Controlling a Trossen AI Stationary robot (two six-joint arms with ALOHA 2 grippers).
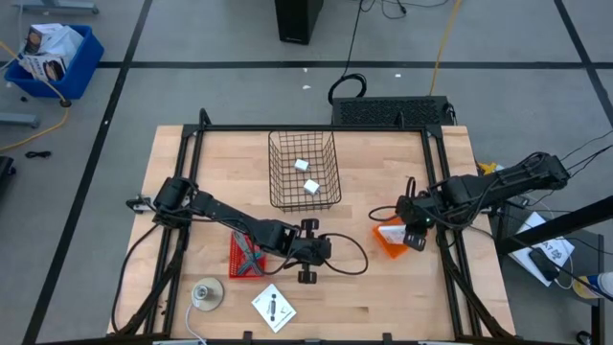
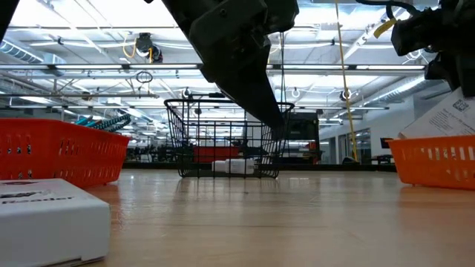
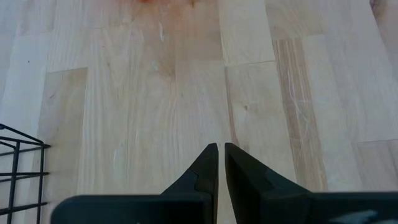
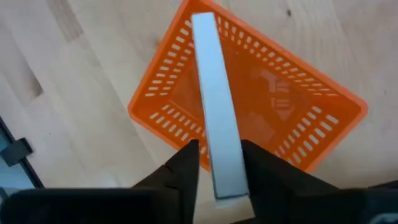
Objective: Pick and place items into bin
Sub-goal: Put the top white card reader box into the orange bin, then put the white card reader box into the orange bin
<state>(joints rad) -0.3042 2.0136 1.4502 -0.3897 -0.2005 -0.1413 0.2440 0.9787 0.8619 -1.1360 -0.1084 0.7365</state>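
Observation:
The black wire bin (image 1: 330, 172) stands at the table's far middle, with two white cubes (image 1: 310, 186) on its floor. My right gripper (image 4: 219, 152) hangs above an orange basket (image 4: 311, 134) at the right, partly open around a white card (image 4: 214, 93) seen edge-on. My left gripper (image 3: 221, 148) is shut and holds nothing, tilted down over bare wood at the table's middle (image 1: 308, 254). Beside it, a grey elongated tool (image 1: 251, 251) lies in a red basket (image 1: 237, 261). A white box with black marks (image 1: 274, 307) lies flat by the near edge. My right gripper has the white card's upper end (image 4: 225, 177) between its two fingers, one beside each flat face. The fingers point steeply down and lie along the card. The card slants down into the orange basket, its lower end (image 4: 204, 22) at the basket's rim.
A round grey disc (image 1: 206, 294) lies at the near left. Black cables loop over the wood beside my left gripper (image 1: 350, 257). Bare table lies between the bin and the orange basket. In the low view, the red basket (image 2: 59, 152) stands at the left and the bin (image 2: 223, 141) stands behind.

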